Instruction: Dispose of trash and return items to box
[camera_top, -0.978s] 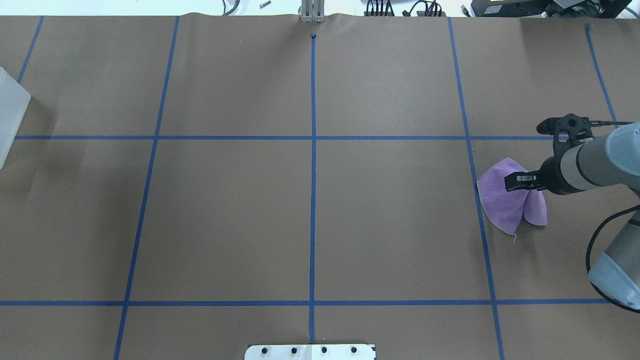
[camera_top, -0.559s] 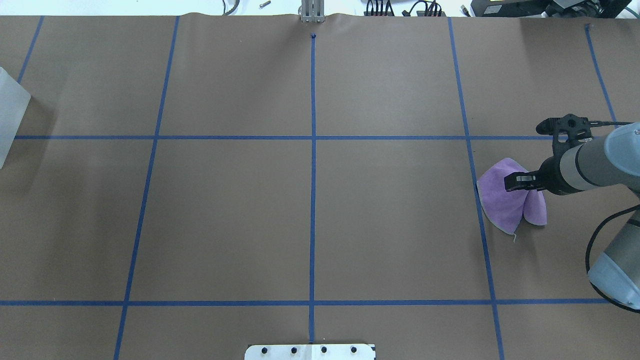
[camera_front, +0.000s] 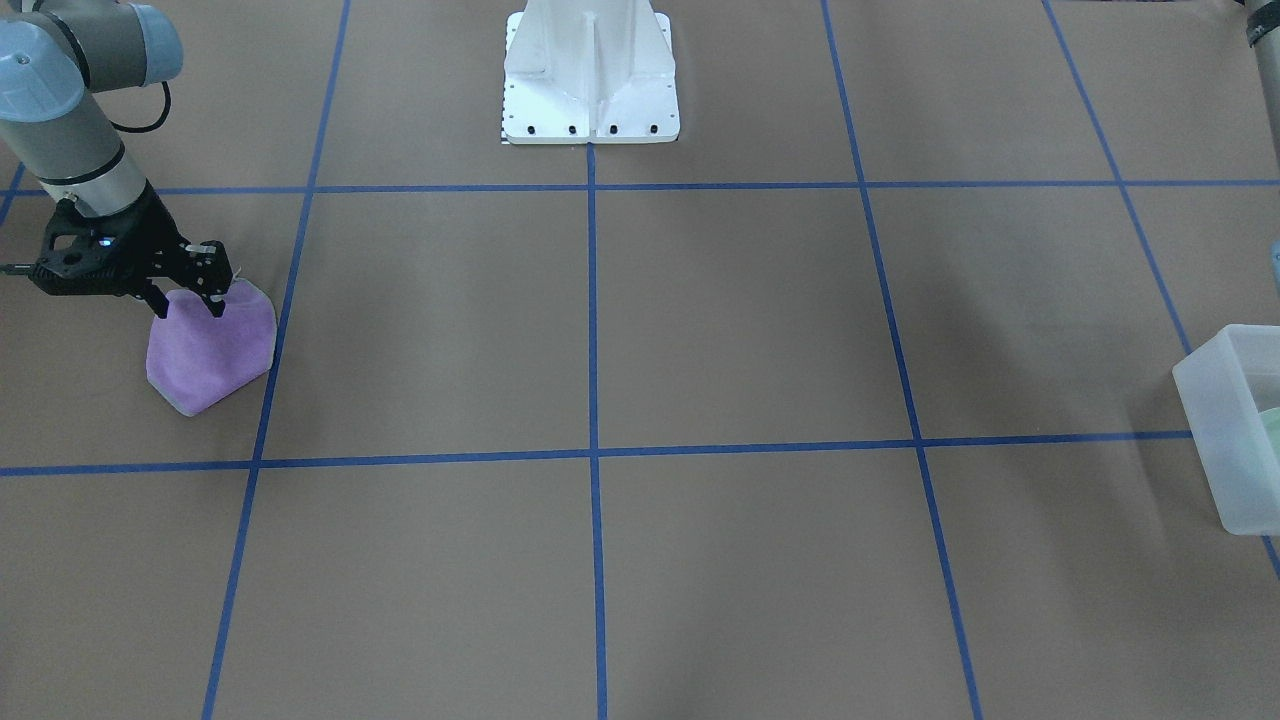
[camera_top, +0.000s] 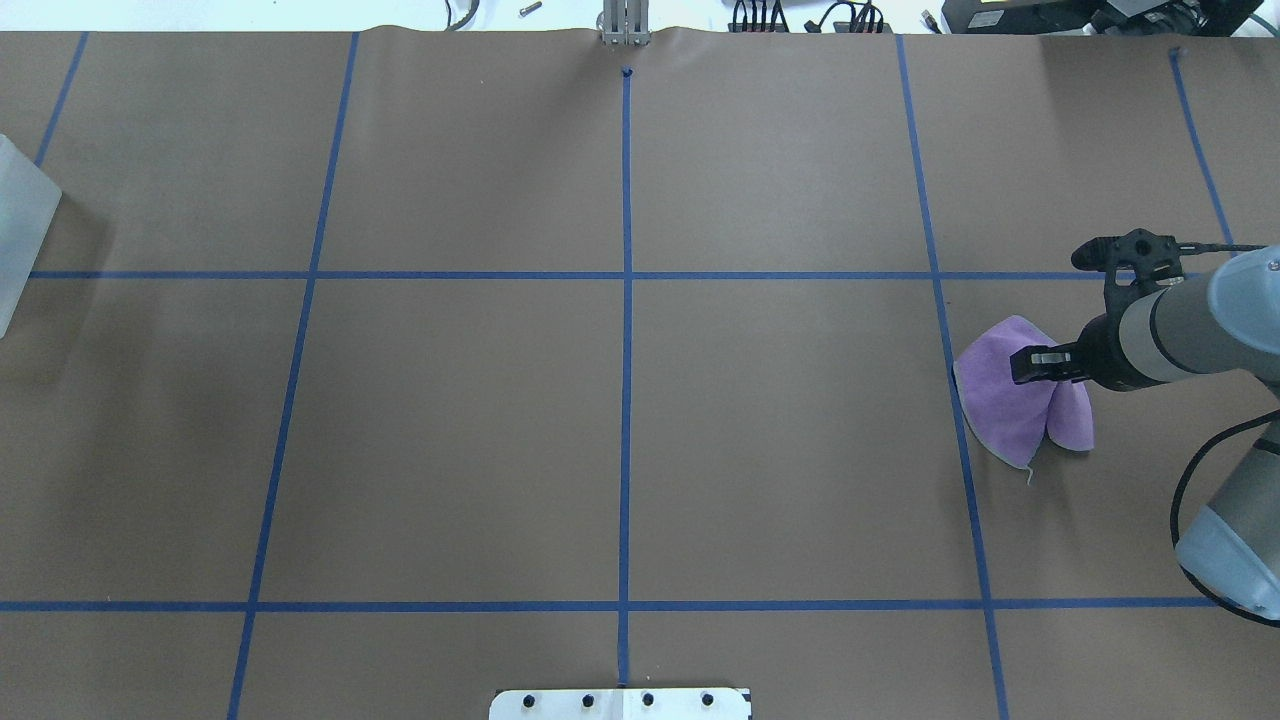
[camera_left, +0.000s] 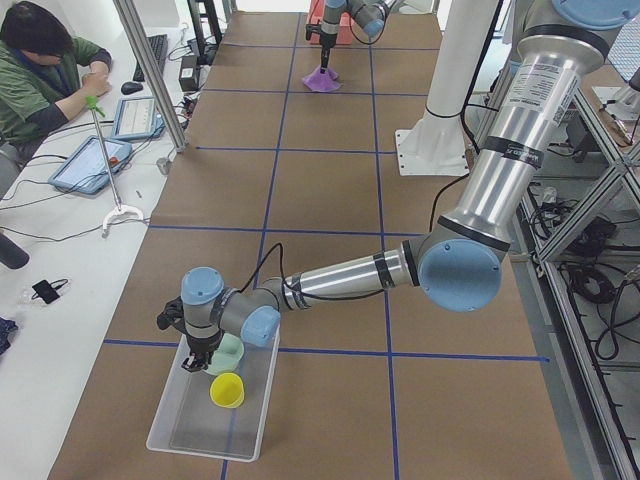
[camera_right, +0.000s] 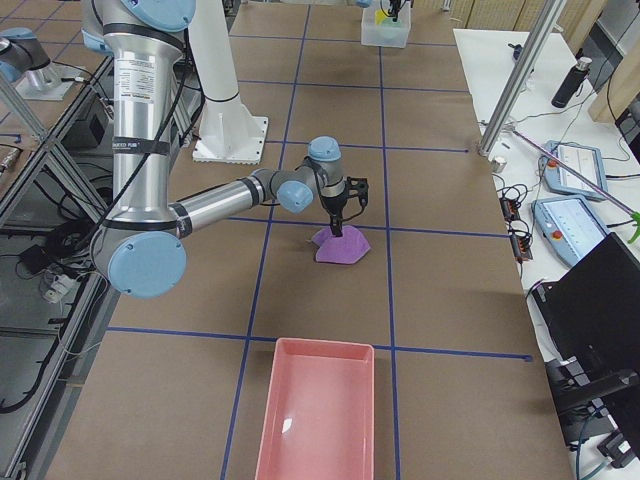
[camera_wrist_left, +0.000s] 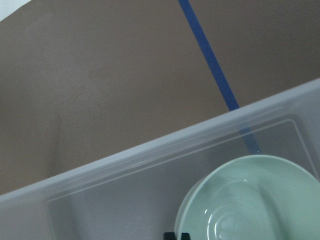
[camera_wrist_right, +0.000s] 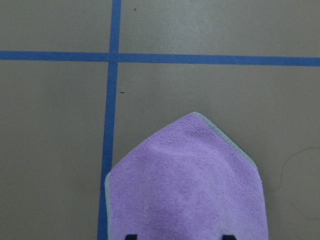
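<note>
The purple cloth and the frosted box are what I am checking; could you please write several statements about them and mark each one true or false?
1. The purple cloth lies on the table. True.
2. The right claw is at the box. False: it is at the cloth, with one finger on either side of it.
3. The mint-green bowl sits inside the box. True.
4. The cloth is in the pink tray. False: it lies on the table, apart from the tray.
5. A yellow cup shares the box with the bowl. True.
</note>
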